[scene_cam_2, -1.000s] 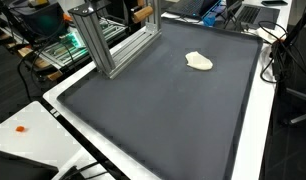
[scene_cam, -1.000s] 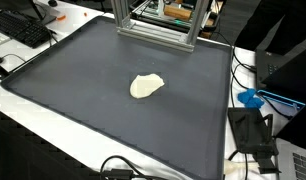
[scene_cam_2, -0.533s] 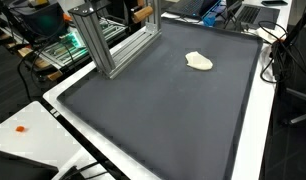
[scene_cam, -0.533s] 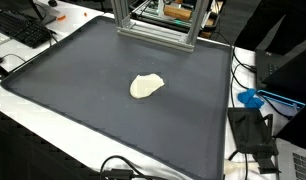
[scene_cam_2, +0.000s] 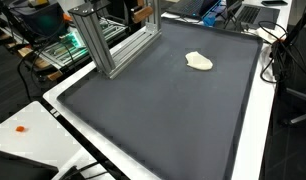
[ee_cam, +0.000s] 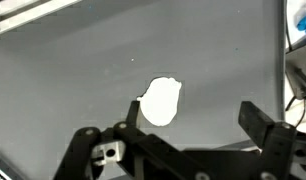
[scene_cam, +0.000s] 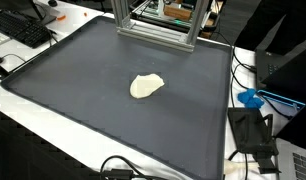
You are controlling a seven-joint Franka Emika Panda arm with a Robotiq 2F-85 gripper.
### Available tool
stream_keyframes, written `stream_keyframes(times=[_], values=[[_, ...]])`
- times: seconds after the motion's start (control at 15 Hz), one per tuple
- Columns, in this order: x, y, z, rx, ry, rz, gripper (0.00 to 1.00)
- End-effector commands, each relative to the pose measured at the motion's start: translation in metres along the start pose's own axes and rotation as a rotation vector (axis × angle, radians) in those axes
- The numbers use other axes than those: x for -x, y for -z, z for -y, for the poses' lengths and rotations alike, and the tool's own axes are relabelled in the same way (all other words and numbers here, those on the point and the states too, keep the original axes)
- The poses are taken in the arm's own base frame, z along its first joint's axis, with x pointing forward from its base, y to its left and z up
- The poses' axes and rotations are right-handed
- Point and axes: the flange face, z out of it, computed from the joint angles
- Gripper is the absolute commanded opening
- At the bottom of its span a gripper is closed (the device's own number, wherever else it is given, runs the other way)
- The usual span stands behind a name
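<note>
We see a dark grey mat (scene_cam: pixel 83 80) covering most of the white worktop (scene_cam: pixel 38 112), with an aluminium frame (scene_cam: pixel 153 32) standing at one edge of it in both exterior views. Off the mat, in an exterior view, we make out a black keyboard (scene_cam: pixel 23 30), a blue object (scene_cam: pixel 251 98) and looped black cables (scene_cam: pixel 118 168). A small orange speck (scene_cam_2: pixel 20 129) lies on a white surface beside the mat in an exterior view.

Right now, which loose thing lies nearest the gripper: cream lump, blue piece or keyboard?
The cream lump, alone on the mat, ahead of the open gripper in the wrist view; the blue piece and keyboard sit off the mat.
</note>
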Motion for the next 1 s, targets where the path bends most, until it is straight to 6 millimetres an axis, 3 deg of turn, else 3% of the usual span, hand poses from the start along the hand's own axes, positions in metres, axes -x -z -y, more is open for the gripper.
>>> stream_keyframes(times=[0.0,0.4,0.93], values=[[-0.014,-0.015,0.008,0.058,-0.138,0.018,1.00],[-0.029,-0.019,0.018,0.087,-0.261,0.047,1.00],[-0.034,-0.015,0.018,0.061,-0.244,0.038,1.00]])
